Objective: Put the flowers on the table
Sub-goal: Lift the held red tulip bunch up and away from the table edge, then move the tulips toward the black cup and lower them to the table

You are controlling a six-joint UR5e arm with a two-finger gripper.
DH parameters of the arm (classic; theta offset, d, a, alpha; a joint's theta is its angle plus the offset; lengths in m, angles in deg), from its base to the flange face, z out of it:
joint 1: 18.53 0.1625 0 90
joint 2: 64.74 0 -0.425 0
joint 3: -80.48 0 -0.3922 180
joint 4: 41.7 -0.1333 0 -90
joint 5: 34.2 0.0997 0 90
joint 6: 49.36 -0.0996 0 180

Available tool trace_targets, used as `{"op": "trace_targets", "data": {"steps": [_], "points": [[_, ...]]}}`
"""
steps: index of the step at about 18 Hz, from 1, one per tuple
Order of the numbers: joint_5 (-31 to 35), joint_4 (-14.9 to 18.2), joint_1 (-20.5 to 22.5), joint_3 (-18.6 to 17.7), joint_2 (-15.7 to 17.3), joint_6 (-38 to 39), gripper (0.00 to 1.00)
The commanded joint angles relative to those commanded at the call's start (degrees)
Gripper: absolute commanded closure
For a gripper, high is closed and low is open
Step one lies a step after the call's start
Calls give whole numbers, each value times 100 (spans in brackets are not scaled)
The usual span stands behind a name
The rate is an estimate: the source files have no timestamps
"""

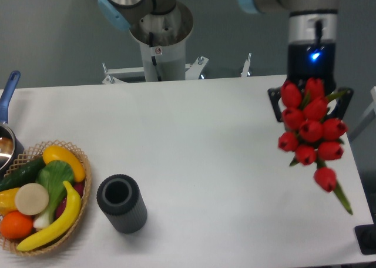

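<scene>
The flowers, a bunch of red tulip buds with green leaves, hang at the right side over the white table. The buds point toward the camera and down, and one bud and a leaf reach toward the table's right edge. My gripper is directly behind the bunch, tilted well off straight down. Its black side links show on either side of the buds, and it appears shut on the stems. The fingertips and the stem ends are hidden behind the buds.
A black ribbed cylinder vase stands at front left. A wicker basket of fruit and vegetables sits at the left front corner. A pot with a blue handle is at the left edge. The robot base stands behind the table.
</scene>
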State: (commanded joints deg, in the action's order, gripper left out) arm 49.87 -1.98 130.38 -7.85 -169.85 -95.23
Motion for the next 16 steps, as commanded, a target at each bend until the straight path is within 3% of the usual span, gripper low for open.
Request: {"op": "trace_targets", "data": {"steps": [5, 8, 12, 16], "points": [[1268, 26, -660, -70, -502, -466, 49], [1839, 9, -836, -377, -669, -826, 49], [2051, 9, -907, -720, -915, -1126, 49], [2105, 0, -995, -835, -1248, -1126, 48]]}}
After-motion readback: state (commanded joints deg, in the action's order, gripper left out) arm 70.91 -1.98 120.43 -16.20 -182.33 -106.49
